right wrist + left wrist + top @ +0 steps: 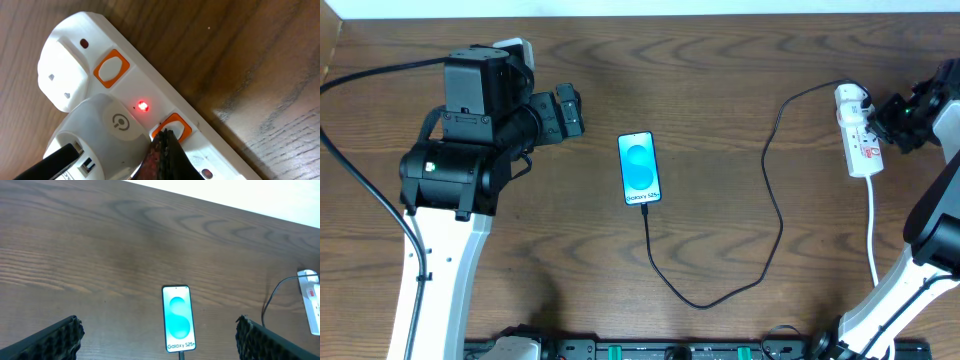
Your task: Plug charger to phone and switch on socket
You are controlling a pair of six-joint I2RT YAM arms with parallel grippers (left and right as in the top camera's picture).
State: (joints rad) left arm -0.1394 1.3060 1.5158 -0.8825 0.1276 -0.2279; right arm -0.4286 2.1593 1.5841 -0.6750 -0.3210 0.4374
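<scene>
The phone (640, 168) lies mid-table with a glowing cyan screen; it also shows in the left wrist view (177, 318). The black charger cable (772, 180) runs from the phone's bottom edge in a loop to its white plug head (107, 130), seated in the socket strip (860, 135). My right gripper (165, 145) is shut, its tip on an orange switch (175, 125) of the socket (150, 75); a red light (143, 105) glows beside the plug. My left gripper (157, 335) is open and empty, hovering left of the phone (565, 112).
The socket's thicker white cord (872, 230) runs toward the front edge at the right. A second orange switch (111, 67) sits farther along the strip. The wall edge (250, 200) borders the table's far side.
</scene>
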